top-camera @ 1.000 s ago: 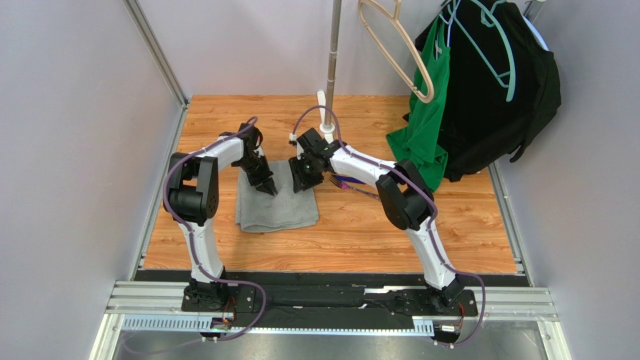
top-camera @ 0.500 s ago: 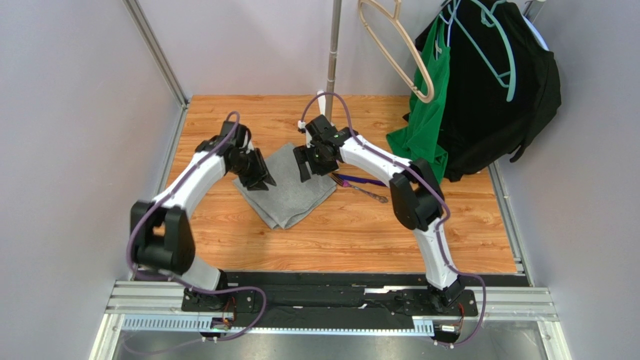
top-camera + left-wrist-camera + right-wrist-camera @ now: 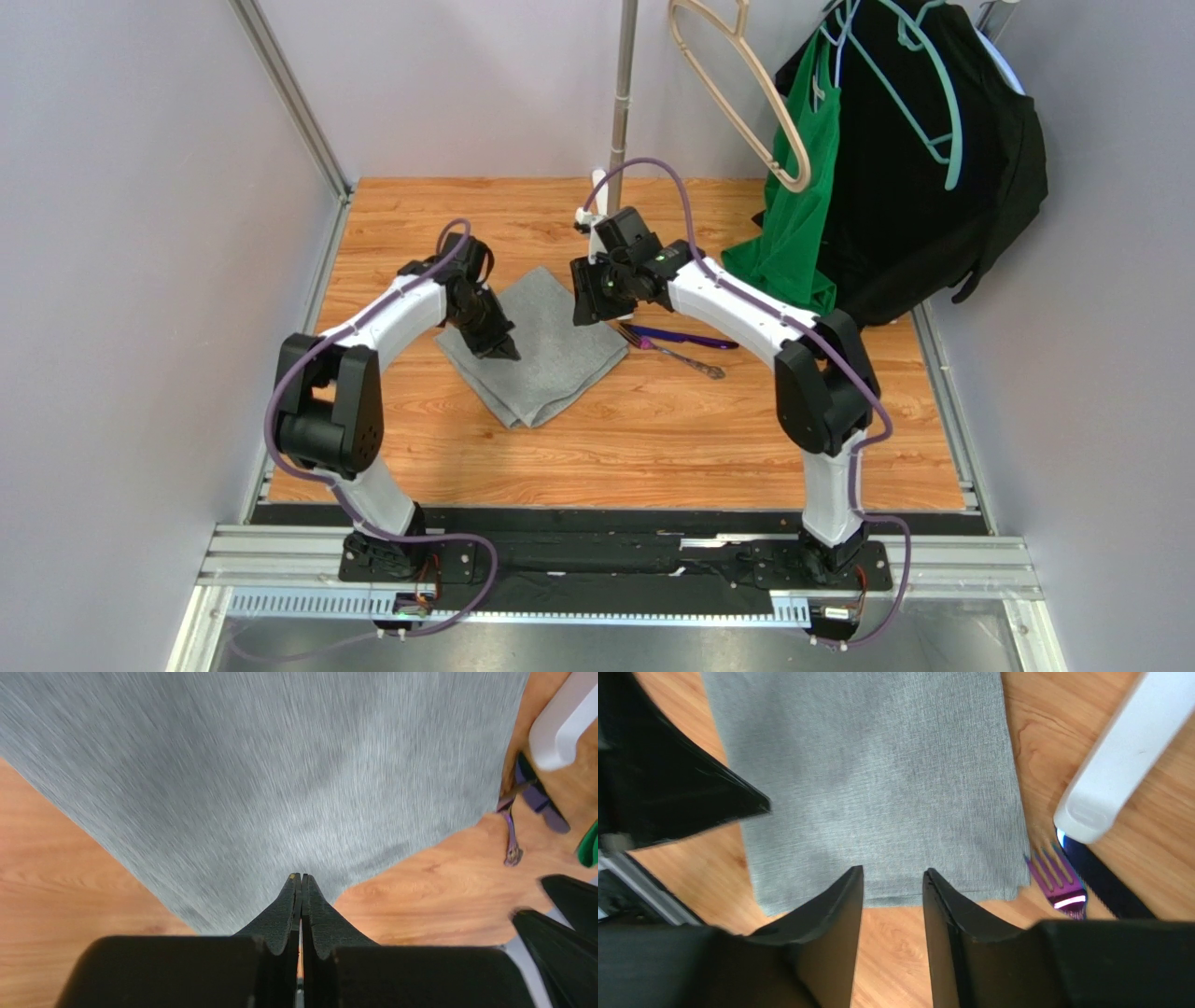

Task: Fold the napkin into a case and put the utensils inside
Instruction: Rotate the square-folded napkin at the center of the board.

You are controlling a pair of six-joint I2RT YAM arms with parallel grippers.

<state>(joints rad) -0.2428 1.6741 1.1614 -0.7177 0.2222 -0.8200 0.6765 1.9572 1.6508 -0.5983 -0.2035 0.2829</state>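
Note:
The heather-grey napkin [image 3: 544, 353] lies folded on the wooden table, turned cornerwise; it fills the left wrist view [image 3: 281, 777] and the right wrist view [image 3: 878, 777]. My left gripper [image 3: 501, 346] is shut over its left part, with nothing seen between the tips [image 3: 302, 878]. My right gripper [image 3: 589, 305] is open and empty [image 3: 892, 876] at the napkin's right edge. The dark purple straight utensil [image 3: 690, 339] and the fork [image 3: 685, 359] lie just right of the napkin; the fork's purple tines show in the right wrist view [image 3: 1057, 880].
A white foot [image 3: 601, 189] of a metal pole [image 3: 619, 98] stands behind the napkin. Green garment [image 3: 794, 231] and black garment [image 3: 926, 168] hang at the back right, beside a bare hanger [image 3: 744, 98]. Grey walls close in left and right.
The napkin has been turned from square-on to cornerwise and shifted slightly back. Both grippers have come off it; the right one has risen higher.

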